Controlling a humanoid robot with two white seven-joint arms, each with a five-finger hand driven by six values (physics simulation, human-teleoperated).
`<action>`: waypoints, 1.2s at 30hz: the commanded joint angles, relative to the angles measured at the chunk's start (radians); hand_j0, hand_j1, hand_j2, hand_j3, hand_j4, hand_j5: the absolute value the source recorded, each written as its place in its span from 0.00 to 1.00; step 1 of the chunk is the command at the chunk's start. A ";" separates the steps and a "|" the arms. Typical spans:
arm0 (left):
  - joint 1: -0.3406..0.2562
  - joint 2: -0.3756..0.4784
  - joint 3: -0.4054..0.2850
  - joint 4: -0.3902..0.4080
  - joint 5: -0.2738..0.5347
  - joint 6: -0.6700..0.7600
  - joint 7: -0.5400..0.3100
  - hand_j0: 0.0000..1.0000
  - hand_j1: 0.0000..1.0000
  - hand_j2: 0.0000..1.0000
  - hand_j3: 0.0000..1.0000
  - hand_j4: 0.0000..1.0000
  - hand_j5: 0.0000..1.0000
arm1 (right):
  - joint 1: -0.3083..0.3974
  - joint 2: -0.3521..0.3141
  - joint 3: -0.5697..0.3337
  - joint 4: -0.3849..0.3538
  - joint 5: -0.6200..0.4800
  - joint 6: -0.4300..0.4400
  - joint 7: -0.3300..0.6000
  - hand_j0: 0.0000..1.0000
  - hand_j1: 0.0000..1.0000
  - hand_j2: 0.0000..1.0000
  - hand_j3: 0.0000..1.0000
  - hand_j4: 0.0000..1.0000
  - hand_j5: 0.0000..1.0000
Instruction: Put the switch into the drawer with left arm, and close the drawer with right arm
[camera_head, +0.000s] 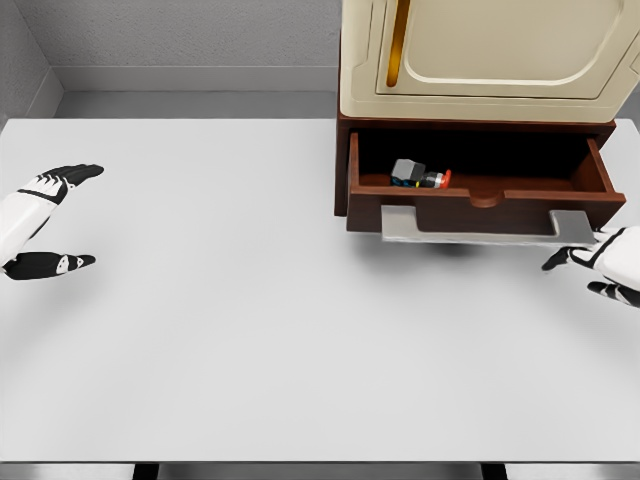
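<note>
- We see the left hand (45, 222) at the far left edge of the white table (250, 330), its dark fingers (75, 172) spread wide apart and holding nothing, palm turned toward the middle of the scene.
- We see the right hand (600, 262) at the right edge, just near of the drawer's right corner, fingers loosely extended and empty; whether a fingertip touches the drawer front we cannot tell from here.
- We count one drawer (480, 195), pulled open toward us from the brown cabinet (342, 160) at the far right of the table.
- We count one switch (418, 175), a small grey and dark object with a red part, lying inside the drawer toward its left side.
- One cream-coloured appliance (490, 55) sits on top of the cabinet.
- Two hands, both well apart from each other.
</note>
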 joint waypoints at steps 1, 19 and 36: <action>0.000 -0.002 0.000 0.000 0.007 0.002 0.000 1.00 1.00 1.00 1.00 1.00 1.00 | -0.011 0.007 0.023 -0.003 -0.039 0.004 -0.007 0.73 0.73 0.73 0.73 0.73 0.73; 0.000 -0.010 0.001 -0.002 0.007 0.002 0.000 1.00 1.00 1.00 1.00 1.00 1.00 | -0.052 -0.064 0.105 0.037 -0.026 0.004 -0.003 0.61 0.61 0.61 0.61 0.61 0.61; 0.000 -0.011 0.001 -0.002 0.006 0.002 0.001 1.00 1.00 1.00 1.00 1.00 1.00 | 0.003 -0.140 0.101 -0.051 -0.132 0.004 -0.018 0.57 0.57 0.57 0.57 0.57 0.57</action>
